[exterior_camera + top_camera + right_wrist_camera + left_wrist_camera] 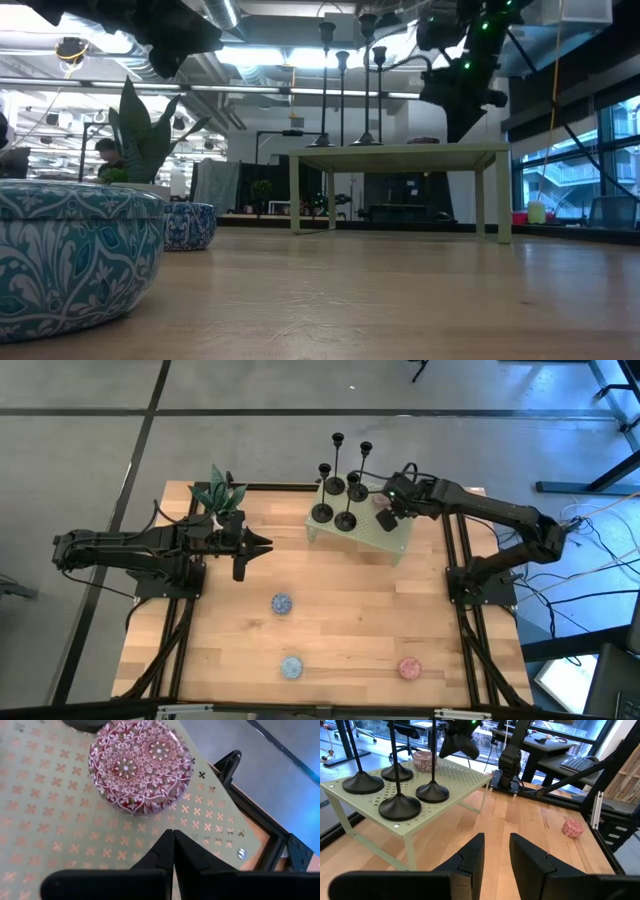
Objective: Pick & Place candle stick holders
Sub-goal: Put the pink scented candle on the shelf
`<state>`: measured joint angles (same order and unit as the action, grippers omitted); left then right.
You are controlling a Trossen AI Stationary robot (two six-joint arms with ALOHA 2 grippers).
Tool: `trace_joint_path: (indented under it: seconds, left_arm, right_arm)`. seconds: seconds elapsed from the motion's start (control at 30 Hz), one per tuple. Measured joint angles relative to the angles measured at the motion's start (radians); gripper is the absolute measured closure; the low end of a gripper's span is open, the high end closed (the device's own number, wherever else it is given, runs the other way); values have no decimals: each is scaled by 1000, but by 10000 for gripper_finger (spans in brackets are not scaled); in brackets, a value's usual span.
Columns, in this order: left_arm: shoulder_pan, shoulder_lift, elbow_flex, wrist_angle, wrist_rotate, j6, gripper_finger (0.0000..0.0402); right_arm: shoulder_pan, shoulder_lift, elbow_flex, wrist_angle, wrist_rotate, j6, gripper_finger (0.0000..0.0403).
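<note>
Atop the pale green perforated stand (pixel 392 540) in the frame's upper centre, four candle stick holders (pixel 346 520) stood upright, stems vertical. My right gripper (pixel 385 508), fingers pressed together and empty, hovered just right of them, plainly nearer. My left gripper (pixel 262 545), fingers narrowly parted, waited well left.

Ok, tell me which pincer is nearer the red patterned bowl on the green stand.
Right. The right pincer hovers, shut, right beside the red patterned bowl on the green stand. The left pincer, open, sits off the stand's far side, over the table.
</note>
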<state>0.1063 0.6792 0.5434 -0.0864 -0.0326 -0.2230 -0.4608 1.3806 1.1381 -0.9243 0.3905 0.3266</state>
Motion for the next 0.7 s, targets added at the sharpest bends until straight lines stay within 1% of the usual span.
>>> trace_joint_path:
  seconds: [0.2,0.37,0.47,0.6,0.7]
  left_arm:
    - [0,0,0,0,0,0,315]
    - [0,0,0,0,0,0,315]
    - [0,0,0,0,0,0,315]
    - [0,0,0,0,0,0,315]
    - [0,0,0,0,-2,0,315]
  right_arm:
    - [39,-126,0,-10,1,34,393]
    - [108,-248,1,-142,2,138,393]
    - [201,-310,1,-193,2,224,393]
    - [381,-371,1,-192,2,339,393]
    - [519,-384,1,-191,17,417,393]
